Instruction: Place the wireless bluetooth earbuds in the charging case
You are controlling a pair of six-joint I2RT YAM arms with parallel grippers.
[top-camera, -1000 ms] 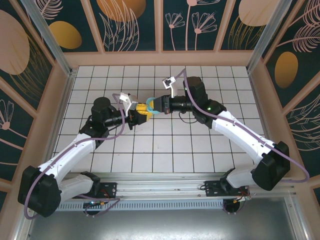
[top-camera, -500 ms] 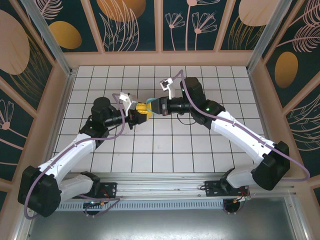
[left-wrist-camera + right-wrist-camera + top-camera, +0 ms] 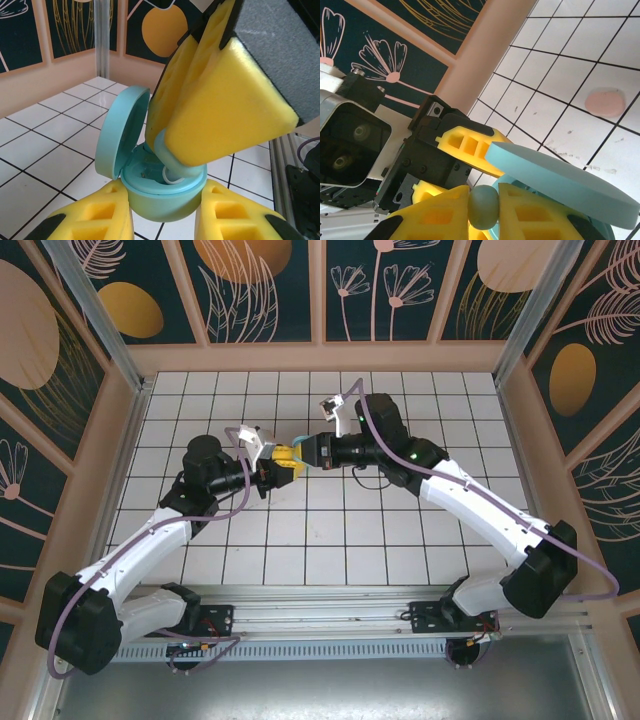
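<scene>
Both grippers are engaged. The left gripper (image 3: 272, 468) is clamped on the base of the teal charging case (image 3: 165, 200), with one yellow finger on each side of it, and holds it clear of the tiled table (image 3: 330, 530). The right gripper (image 3: 305, 453) meets it from the opposite side, tip to tip. It is pinched on a teal earbud (image 3: 483, 206), which sits between its two yellow fingers (image 3: 437, 215).

**Task status**
1. Case opening: done. The lid (image 3: 122, 132) stands hinged back on the left of the base in the left wrist view.
2. Insertion of this earbud: judged to be in progress. The right gripper's finger (image 3: 225, 105) is pressing down into the mouth of the base, and the earbud's rounded end (image 3: 175, 161) is at the rim of the well, not yet released.
3. Remaining: release the earbud, check that it is seated, and fit any remaining earbuds.

**Containers**
- Case base: the well holds the lower end of the gripped earbud. A white ring and some dark marks show beside it. It cannot be determined whether another earbud is already seated.
- Lid: nothing is visible in it.

**Other items**
A pink oval shows on a tile well apart from the grippers. It is only a reflection or a mark, not a loose piece.
</scene>
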